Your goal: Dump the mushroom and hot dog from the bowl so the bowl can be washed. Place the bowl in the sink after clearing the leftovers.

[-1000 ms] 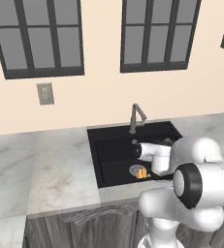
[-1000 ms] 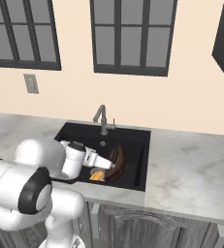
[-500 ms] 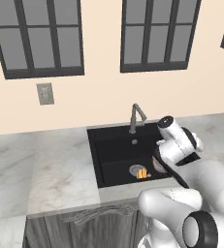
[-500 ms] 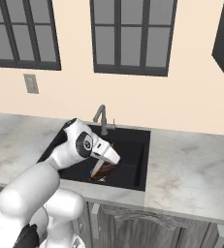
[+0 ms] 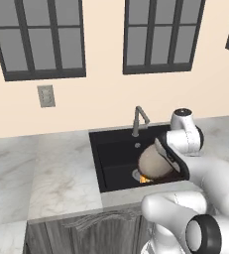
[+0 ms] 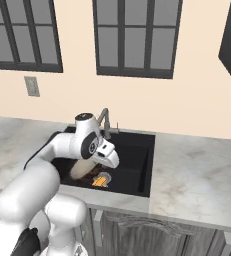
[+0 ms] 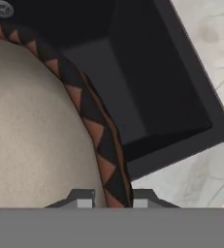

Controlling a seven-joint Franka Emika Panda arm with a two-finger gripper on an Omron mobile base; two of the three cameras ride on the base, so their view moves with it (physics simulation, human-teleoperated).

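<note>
The bowl hangs tipped on its edge inside the black sink, its tan interior facing left. My gripper is shut on its dark patterned rim, one fingertip on each side. The same bowl sits under my hand in the right base view. The hot dog lies on the sink floor just below the bowl, an orange-tan piece by the drain. The mushroom is hidden.
A grey gooseneck faucet stands at the sink's back edge, close behind my arm. Marble counter stretches left of the basin and more counter lies to its right. The sink wall drops beside the bowl.
My arm has swung over and rolled the hand, turning the bowl from edge-on to showing its tan interior. The hot dog has stayed on the sink floor.
</note>
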